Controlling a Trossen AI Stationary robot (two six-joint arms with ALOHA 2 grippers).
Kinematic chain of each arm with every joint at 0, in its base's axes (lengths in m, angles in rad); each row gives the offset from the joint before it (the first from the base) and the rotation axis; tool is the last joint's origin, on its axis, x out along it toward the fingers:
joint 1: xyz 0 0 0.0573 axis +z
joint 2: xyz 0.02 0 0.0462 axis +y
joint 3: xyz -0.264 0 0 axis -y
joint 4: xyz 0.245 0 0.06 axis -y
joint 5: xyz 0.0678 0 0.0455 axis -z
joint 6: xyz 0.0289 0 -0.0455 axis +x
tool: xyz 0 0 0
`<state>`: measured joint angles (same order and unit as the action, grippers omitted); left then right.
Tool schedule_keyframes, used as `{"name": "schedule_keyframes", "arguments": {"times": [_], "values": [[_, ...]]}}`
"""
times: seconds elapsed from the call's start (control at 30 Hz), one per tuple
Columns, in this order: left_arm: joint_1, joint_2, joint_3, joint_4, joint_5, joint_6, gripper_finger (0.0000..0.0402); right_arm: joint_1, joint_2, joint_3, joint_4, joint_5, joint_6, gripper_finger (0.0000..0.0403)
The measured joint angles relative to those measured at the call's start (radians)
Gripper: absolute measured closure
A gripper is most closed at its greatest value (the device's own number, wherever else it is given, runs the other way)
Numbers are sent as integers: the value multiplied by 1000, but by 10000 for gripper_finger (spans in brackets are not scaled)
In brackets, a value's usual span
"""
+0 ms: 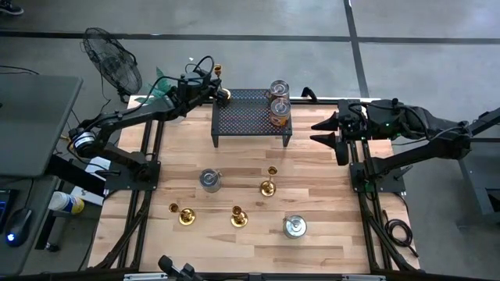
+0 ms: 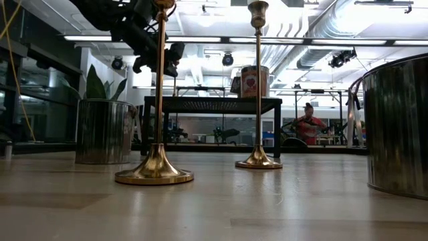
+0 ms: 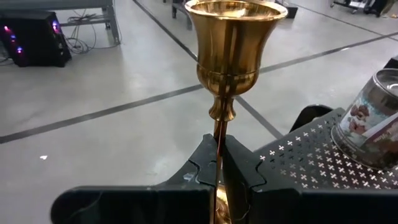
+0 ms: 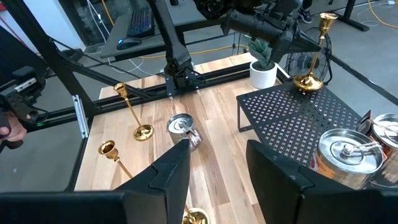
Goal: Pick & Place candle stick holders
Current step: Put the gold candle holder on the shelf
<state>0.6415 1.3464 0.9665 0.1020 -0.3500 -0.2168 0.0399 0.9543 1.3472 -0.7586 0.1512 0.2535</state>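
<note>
A: Where is the left gripper (image 3: 219, 180)?

B: At the far left corner of the black mesh rack (image 1: 251, 117), clenched on the thin stem of a brass candle holder (image 3: 229, 56). In the left wrist view the stem runs straight up between the two dark fingers (image 3: 202, 168), with the cup above them.

A: Is that holder down yet?

B: Its base looks to be on or just over the rack's corner. The right wrist view shows the base at the mesh, but I can't tell whether it rests there.

A: And the right gripper (image 4: 214, 168)?

B: It waits off the right end of the rack, fingers apart, holding nothing.

A: How much is left?

B: I judge it's early. Three more candle holders stand on the wooden table (image 1: 328, 195): one near the middle (image 1: 269, 186), two toward the front edge (image 1: 238, 218) (image 1: 183, 215). Two tins (image 1: 277, 105) sit at the rack's right end, and two shiny cans are on the table, one near the middle (image 1: 209, 180) and one by the front edge (image 1: 294, 226).

A: Does any view add something?

B: The low view shows two tall holders upright on their flared bases, which the overhead view flattens. The right wrist view also shows a small potted plant (image 4: 262, 65) beyond the rack.
</note>
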Motion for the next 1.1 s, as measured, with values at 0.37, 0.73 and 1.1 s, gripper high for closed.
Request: {"name": "schedule_keyframes", "arguments": {"times": [0.37,0.73,1.1], "values": [[0,0,0,3,-1,-36,401,0,0,0,0,0,-1,254],[-1,46,2,20,-12,-54,401,0,0,0,0,0,0,253],[-3,47,2,11,-12,-50,401,0,0,0,0,0,1,253]]}}
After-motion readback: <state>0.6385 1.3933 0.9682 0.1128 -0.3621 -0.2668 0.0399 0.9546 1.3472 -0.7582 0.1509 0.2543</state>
